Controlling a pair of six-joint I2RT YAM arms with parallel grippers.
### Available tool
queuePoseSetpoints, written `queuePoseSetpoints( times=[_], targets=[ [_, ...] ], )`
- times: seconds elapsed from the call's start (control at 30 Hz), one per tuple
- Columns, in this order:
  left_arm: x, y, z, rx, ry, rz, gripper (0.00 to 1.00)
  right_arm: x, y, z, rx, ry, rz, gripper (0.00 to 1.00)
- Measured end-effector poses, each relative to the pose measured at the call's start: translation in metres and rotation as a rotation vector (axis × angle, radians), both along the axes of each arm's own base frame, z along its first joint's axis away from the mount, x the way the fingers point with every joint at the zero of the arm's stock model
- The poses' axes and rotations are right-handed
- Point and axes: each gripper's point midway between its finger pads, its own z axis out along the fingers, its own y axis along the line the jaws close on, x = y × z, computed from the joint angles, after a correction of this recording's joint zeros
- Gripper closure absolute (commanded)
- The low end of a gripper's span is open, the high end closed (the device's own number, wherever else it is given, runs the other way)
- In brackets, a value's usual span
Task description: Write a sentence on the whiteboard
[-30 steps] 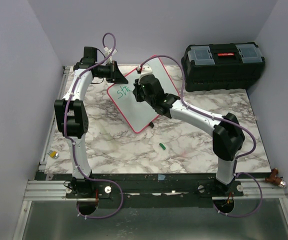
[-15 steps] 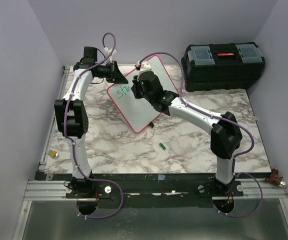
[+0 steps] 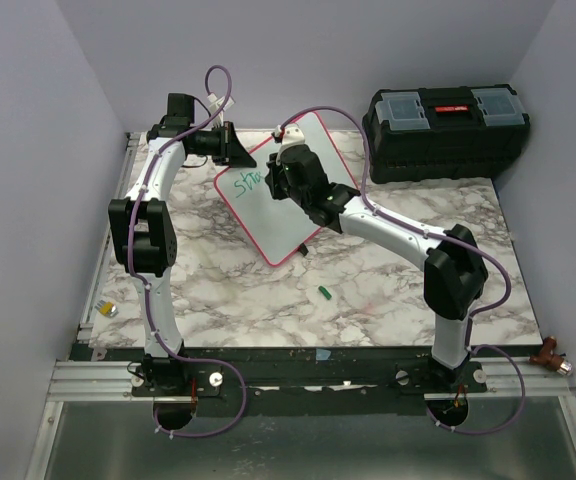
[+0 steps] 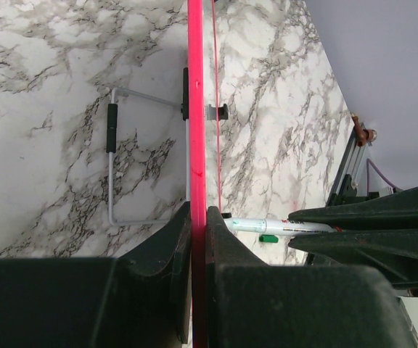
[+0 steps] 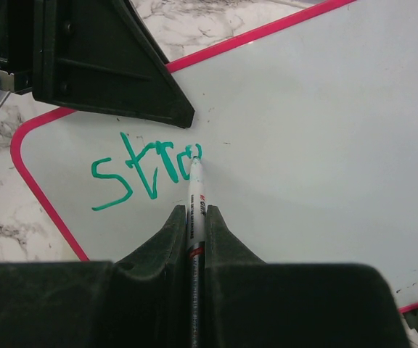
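Note:
The whiteboard (image 3: 280, 218), white with a pink-red frame, stands tilted on the marble table. My left gripper (image 3: 236, 152) is shut on its upper left edge; in the left wrist view the pink edge (image 4: 196, 109) runs between the closed jaws of that gripper (image 4: 198, 212). My right gripper (image 5: 196, 212) is shut on a white marker (image 5: 195, 194), whose tip touches the whiteboard (image 5: 303, 130). The sentence (image 5: 147, 174) is in green and reads "stro", with the tip at the last letter. The writing (image 3: 246, 182) also shows from above, beside the right gripper (image 3: 273, 180).
A black toolbox (image 3: 446, 120) stands at the back right. A green marker cap (image 3: 323, 293) lies on the table in front of the board. A small yellow and silver object (image 3: 109, 309) sits by the left edge. The board's wire stand (image 4: 112, 159) rests behind it.
The right gripper has shifted slightly along the board with the marker, and the green writing has grown by a letter. The left gripper has held still.

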Motion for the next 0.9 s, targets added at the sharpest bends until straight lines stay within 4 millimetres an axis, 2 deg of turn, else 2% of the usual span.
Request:
queuePoseSetpoints(
  times=[0.9],
  targets=[
    [0.000, 0.000, 0.000, 0.000, 0.000, 0.000, 1.00, 0.013, -0.010, 0.007, 0.010, -0.022, -0.041, 0.99]
  ],
)
